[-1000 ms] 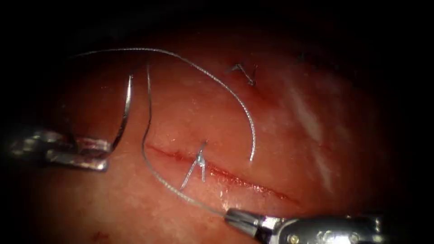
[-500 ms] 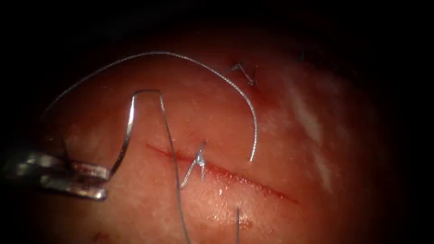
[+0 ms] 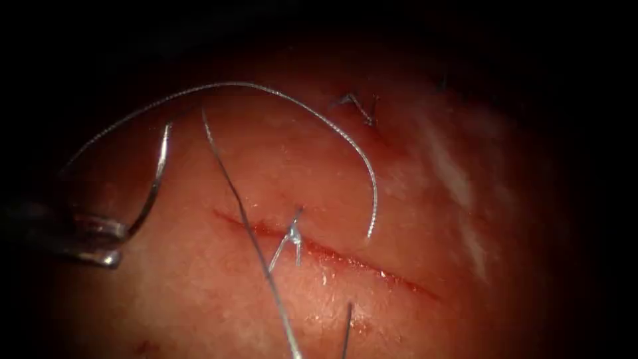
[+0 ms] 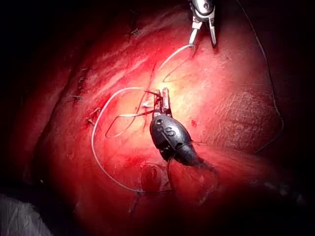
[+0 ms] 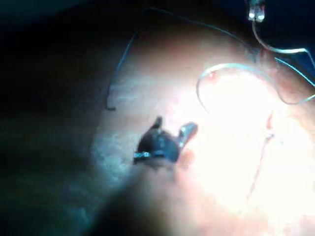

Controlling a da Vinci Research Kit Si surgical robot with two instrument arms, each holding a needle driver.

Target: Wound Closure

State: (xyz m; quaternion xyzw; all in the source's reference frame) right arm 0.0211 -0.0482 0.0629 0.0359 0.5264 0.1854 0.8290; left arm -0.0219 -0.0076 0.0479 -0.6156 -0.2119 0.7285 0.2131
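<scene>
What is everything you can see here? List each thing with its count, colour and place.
tissue: one, pink-red, under everything
cut: one, dark red, slanting across the middle
stitches: at least three, grey, one knotted on the cut, the others above it
thread: one, grey, arching over the tissue above the cut
needle: one, silver, curved, not in the tissue, left of the cut
left tool: one, silver, jaws shut on the needle near one end
right tool: one, silver, jaws open, holding nothing, thread reaching one jaw
</scene>
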